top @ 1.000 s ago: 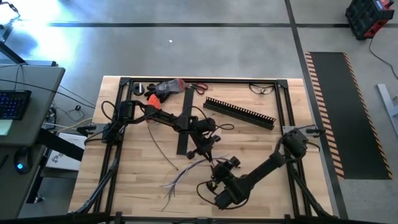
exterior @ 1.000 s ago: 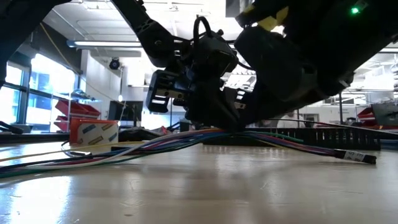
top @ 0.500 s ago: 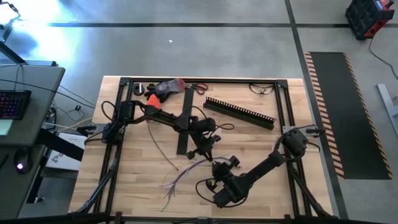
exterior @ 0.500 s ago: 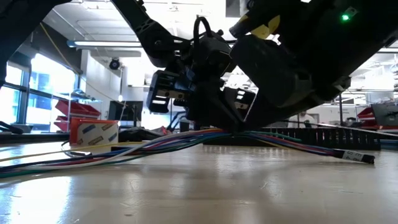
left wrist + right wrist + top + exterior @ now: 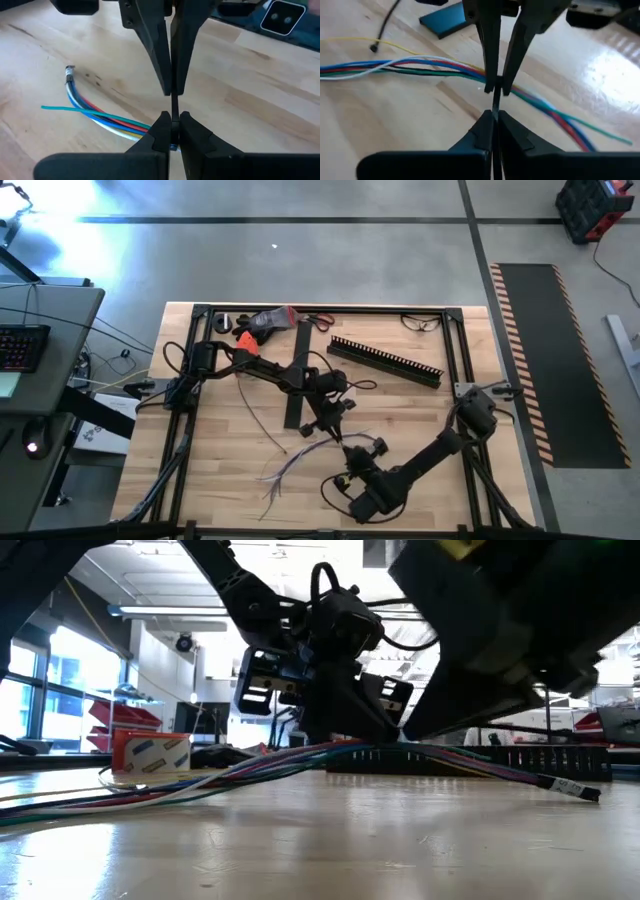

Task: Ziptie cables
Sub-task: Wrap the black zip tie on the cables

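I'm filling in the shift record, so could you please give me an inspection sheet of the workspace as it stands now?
Surface: wooden table, inside a black frame.
Job's things: cables, one loose mixed-colour bunch held up in its middle with its ends splayed; a thin dark ziptie on it.
Clutter: slotted channel and flat black strip at the far side; an orange and grey tool by the far edge.
Grippers: left gripper shut, pinching the ziptie at the bunch; right gripper shut, low over the bunch, with the thin dark ziptie between its tips.
Cables: dark robot leads run along both arms.
Surroundings: desk with keyboard; striped floor mat.
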